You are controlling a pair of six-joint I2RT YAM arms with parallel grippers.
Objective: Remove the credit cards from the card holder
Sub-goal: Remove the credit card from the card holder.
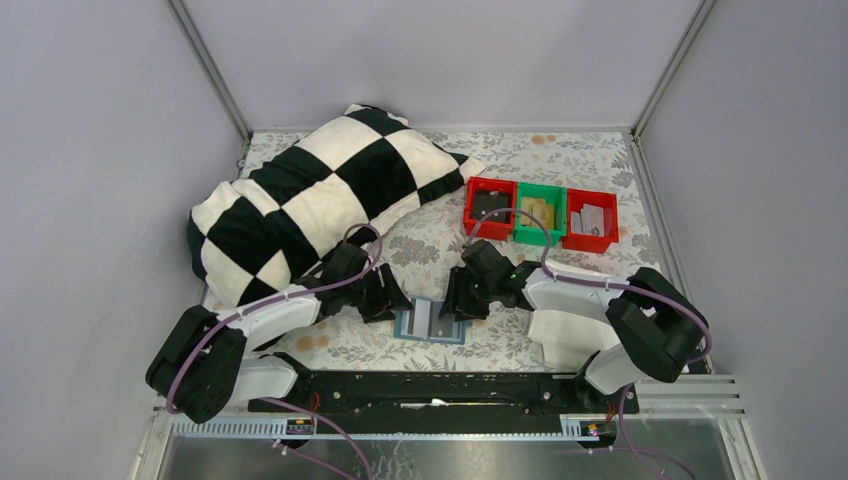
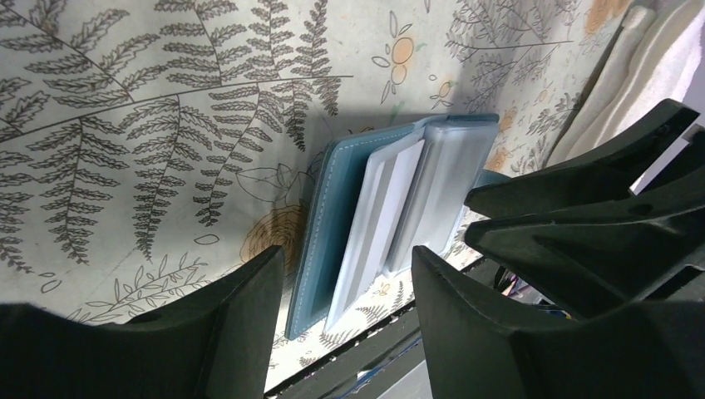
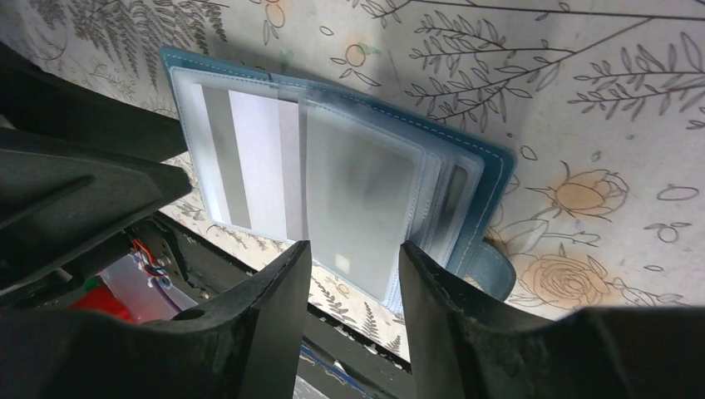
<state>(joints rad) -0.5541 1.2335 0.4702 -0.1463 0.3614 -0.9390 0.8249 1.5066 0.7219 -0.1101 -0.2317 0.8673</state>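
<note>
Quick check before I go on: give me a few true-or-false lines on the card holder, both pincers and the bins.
1. The card holder lies open on the table. True.
2. The left pincer is clamped on a card. False: it is open, holding nothing.
3. The right pincer is open. True.
4. The green bin ends the row. False: it stands between the two red bins.

arms (image 1: 275,310): white links, black joints; cables (image 1: 640,288): purple, looping; fingers (image 2: 241,324): matte black, wedge-shaped
</note>
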